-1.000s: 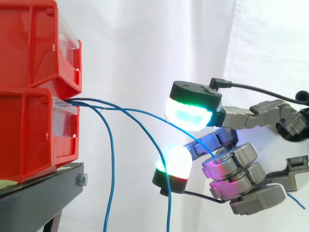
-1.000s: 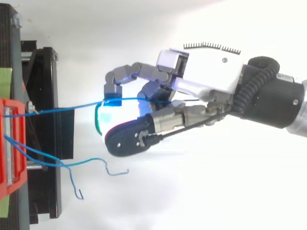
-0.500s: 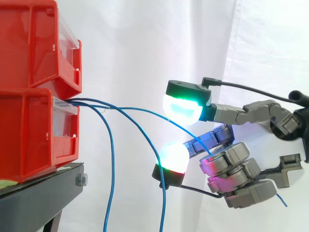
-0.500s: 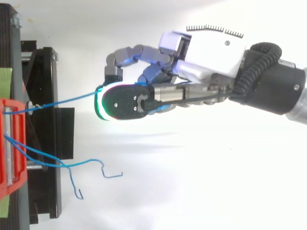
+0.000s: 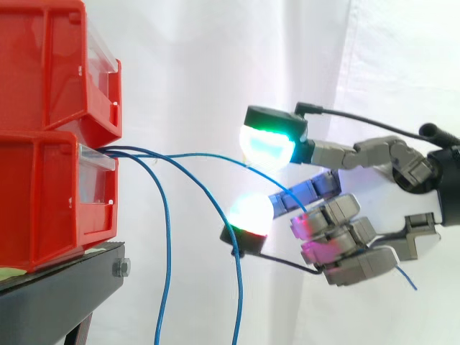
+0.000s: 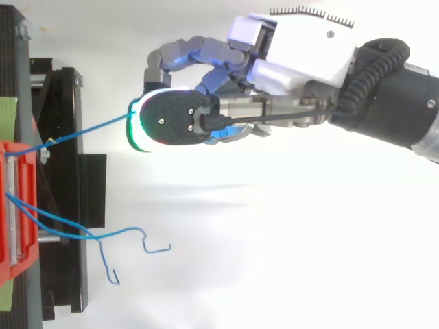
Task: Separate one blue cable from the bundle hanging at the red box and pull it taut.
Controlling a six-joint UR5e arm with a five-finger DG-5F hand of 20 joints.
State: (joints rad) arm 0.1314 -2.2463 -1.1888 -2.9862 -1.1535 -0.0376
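We judge the cable (image 6: pixel 89 130) light, springy and slick, best pinched mid-span, where the hand (image 6: pixel 302 51) has its fingers curled round it.

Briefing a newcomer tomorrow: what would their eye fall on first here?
The hand, right of centre, with glowing green-white fingertips curled round one blue cable. That cable runs to the stacked red bins at left, where two more blue cables hang loose.

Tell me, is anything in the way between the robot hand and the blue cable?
Nothing visible is. The robot hand holds one blue cable in its curled fingers, and it runs in a slack arc to the red box. The other cables hang below, apart.
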